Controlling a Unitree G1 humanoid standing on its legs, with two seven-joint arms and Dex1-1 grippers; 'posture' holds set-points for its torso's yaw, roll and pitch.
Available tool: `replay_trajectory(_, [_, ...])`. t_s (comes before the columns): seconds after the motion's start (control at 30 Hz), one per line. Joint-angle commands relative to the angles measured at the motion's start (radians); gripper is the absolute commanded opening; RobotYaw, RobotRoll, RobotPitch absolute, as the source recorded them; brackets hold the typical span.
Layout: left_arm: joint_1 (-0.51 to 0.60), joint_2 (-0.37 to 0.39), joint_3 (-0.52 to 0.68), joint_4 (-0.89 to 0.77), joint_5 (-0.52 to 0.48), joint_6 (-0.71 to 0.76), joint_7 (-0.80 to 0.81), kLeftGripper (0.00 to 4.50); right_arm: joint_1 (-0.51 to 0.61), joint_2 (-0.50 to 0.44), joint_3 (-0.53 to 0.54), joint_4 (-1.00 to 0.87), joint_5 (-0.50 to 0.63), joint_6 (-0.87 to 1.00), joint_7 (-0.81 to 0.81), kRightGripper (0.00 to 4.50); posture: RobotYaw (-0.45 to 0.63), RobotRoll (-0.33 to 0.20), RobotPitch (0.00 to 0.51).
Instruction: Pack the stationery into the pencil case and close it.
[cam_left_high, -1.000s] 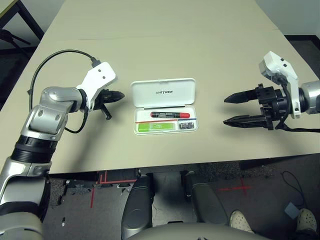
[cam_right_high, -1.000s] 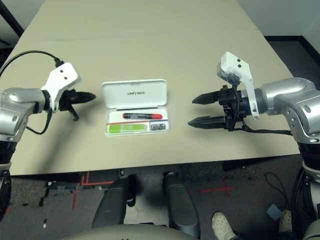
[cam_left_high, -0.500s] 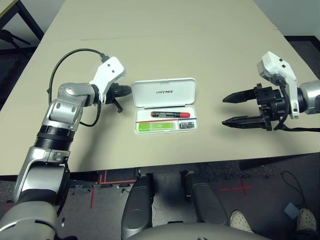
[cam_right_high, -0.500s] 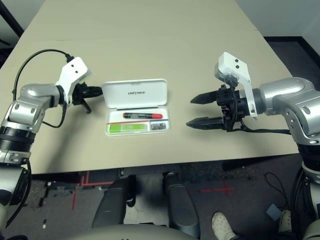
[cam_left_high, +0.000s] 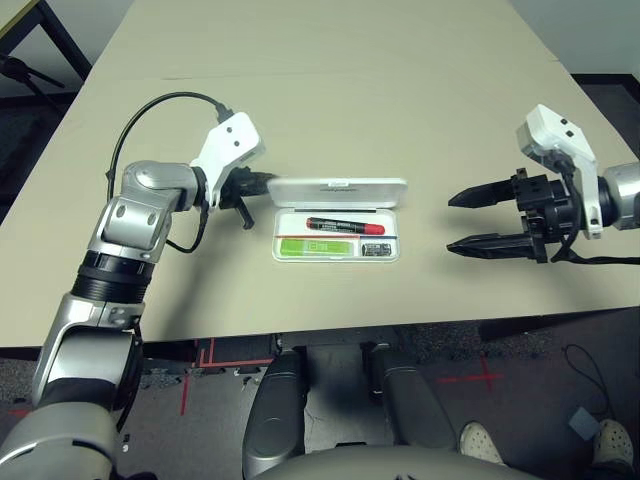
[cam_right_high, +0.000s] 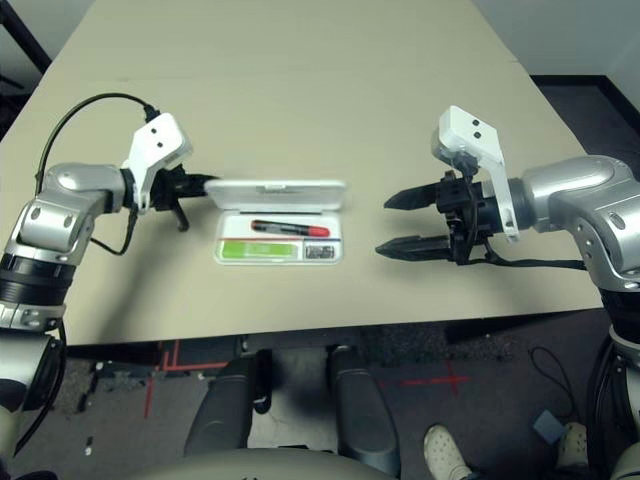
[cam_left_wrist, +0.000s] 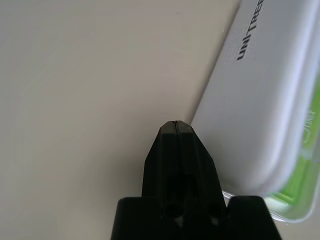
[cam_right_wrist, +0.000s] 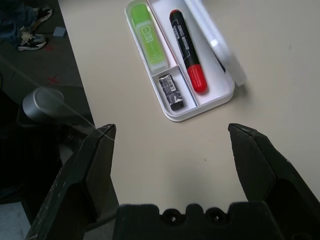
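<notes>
At frame centre on the table (cam_left_high: 420, 120) we see the pencil case (cam_left_high: 337, 234), lid half-raised, holding the stationery (cam_left_high: 343, 224), our left gripper (cam_left_high: 262, 181) with jaws closed against the lid's back, right gripper (cam_left_high: 466, 220) gaping empty at right.

The marker (cam_left_high: 344, 224), stick (cam_left_high: 318, 246) and small piece (cam_left_high: 374, 248) lie inside the pencil case (cam_left_high: 336, 190), between the left gripper (cam_left_high: 262, 181) and right gripper (cam_left_high: 462, 220).
</notes>
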Motion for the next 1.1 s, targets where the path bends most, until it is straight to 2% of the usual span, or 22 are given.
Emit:
replay_trajectory(0.03, [0.043,0.028,-0.028,-0.079,-0.022,0.012,-0.047,0.01,0.001,-0.018,0.025,-0.002,-0.008,0.0,0.002,4.5,-0.04,0.0,0.205])
replay_trajectory(0.5, [0.134,0.045,-0.092,-0.214,-0.009,0.023,-0.061,0.01,-0.001,-0.03,0.058,0.001,-0.024,-0.005,0.003,4.5,-0.03,0.0,0.212])
replay_trajectory(1.1, [0.177,0.059,-0.183,-0.241,0.039,0.022,-0.061,0.01,-0.004,-0.012,0.088,0.007,-0.06,-0.02,-0.027,4.5,-0.04,0.0,0.219])
